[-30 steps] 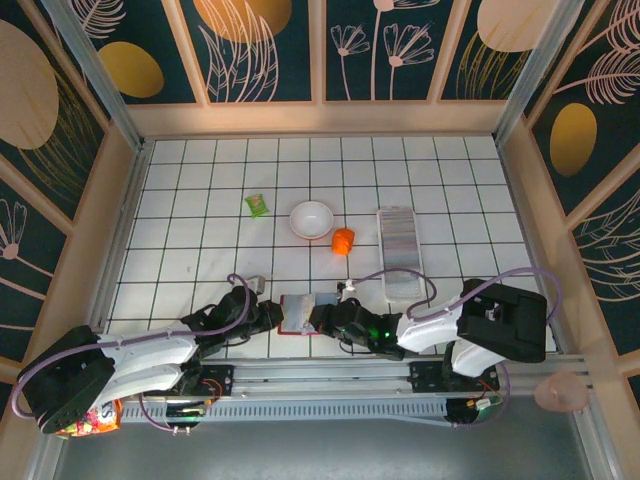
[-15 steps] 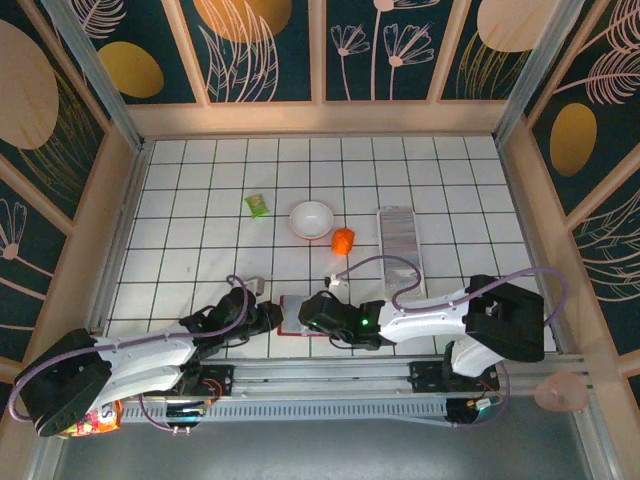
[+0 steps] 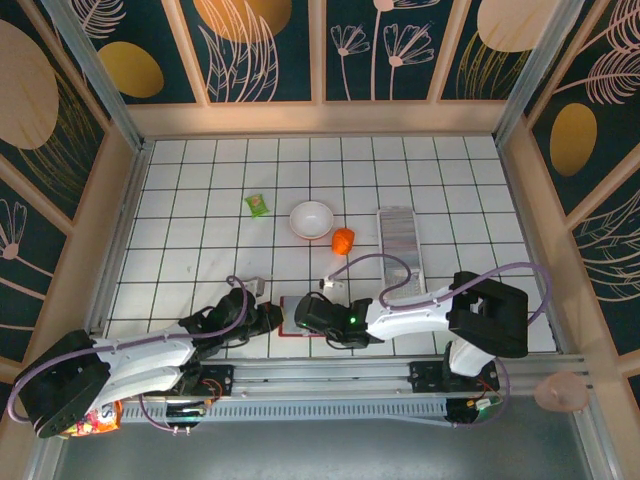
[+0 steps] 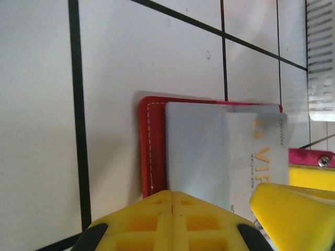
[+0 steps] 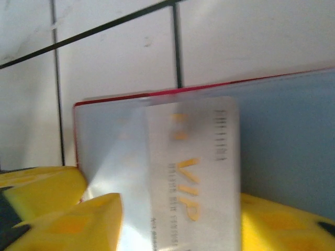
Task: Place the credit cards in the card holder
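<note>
The holder lies open on the table at its near edge, between the two arms. The left gripper has its fingers pressed together at the holder's near rim, seemingly pinching it, though the wrist view cuts off the contact. The right gripper stands spread, with one VIP card lying between its fingers on the holder's pale inside and not clamped.

The main risk is that this card is only resting on the panel, not seated in a pocket; the blur hides the pocket's lip. If so, a finger brushing it as the right arm lifts away could drag it out or skew it. One finger sits just beside the card's long edge, so a sideways pull-off would catch it.

A second risk: if the left gripper slips or lets go, the holder could fold or slide on the smooth table. The tray, well apart, looks empty.
</note>
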